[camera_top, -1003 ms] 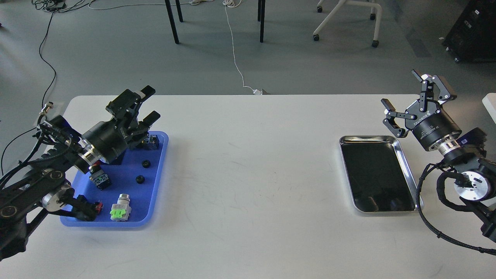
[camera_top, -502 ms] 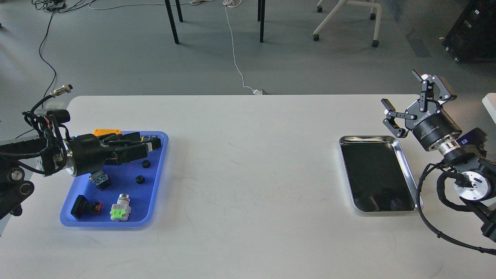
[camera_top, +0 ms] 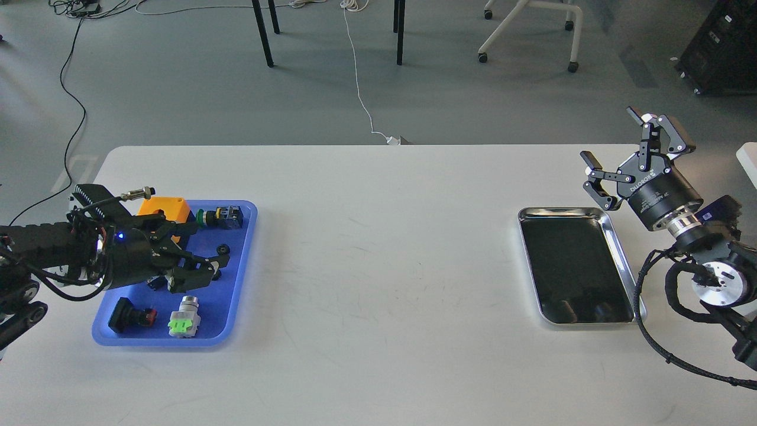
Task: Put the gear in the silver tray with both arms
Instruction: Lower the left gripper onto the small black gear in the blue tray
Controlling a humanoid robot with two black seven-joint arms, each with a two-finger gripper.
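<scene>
The silver tray (camera_top: 575,266) lies empty on the right of the white table. My right gripper (camera_top: 612,137) is open and empty, raised just beyond the tray's far right corner. My left gripper (camera_top: 210,268) lies low over the blue plastic tray (camera_top: 232,296), its fingers spread. One small black round gear (camera_top: 223,249) sits just beyond the tip of the lower finger. A second small black piece is partly hidden by that finger's tip, and I cannot tell whether the finger touches it.
The blue tray also holds an orange block (camera_top: 163,208), a black switch with a green and yellow end (camera_top: 222,216), a black and red push button (camera_top: 132,316) and a silver and green part (camera_top: 184,318). Chair legs and cables are on the floor behind the table.
My left arm has dropped from high over the blue tray and swung toward me, so its gripper now lies low over the tray's middle. The orange block is uncovered. The right arm has not moved.
</scene>
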